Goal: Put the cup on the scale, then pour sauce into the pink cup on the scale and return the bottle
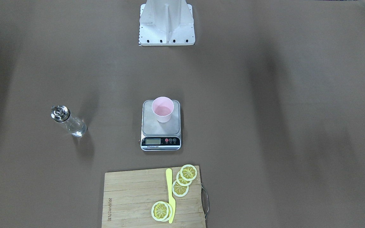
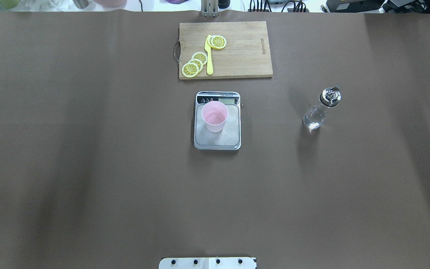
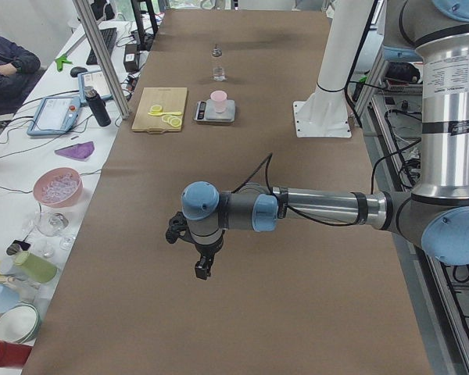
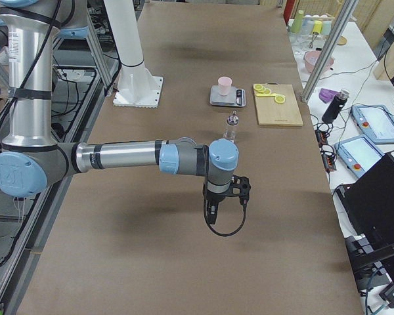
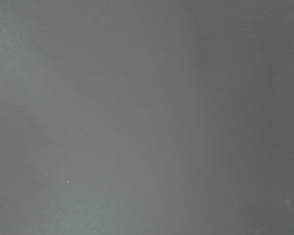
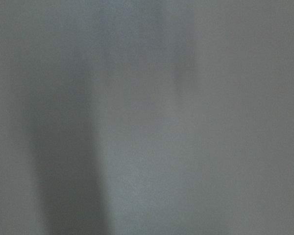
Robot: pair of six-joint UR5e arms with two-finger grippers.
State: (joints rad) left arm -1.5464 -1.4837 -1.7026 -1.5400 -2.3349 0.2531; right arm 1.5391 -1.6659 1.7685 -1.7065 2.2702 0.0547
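The cup (image 2: 214, 116) stands upright on the scale (image 2: 217, 142), at the middle of its plate, so we judge the first step done. The bottle (image 2: 321, 108) stands on the table well to the robot's right of the scale, long axis vertical, metal spout on top, the clear sauce (image 2: 313, 120) low in the glass. We cannot tell whether the cup holds any liquid.

The right gripper (image 4: 212, 213) hangs over bare table farther out on that side, so the bottle lies between it and the scale. The right arm is the nearer one for any grasp. The left gripper (image 3: 202, 268) hangs well out on the scale's opposite side. Both show only in the side views, and the wrist cameras give blank table, so we cannot tell whether either is spread or pressed together.
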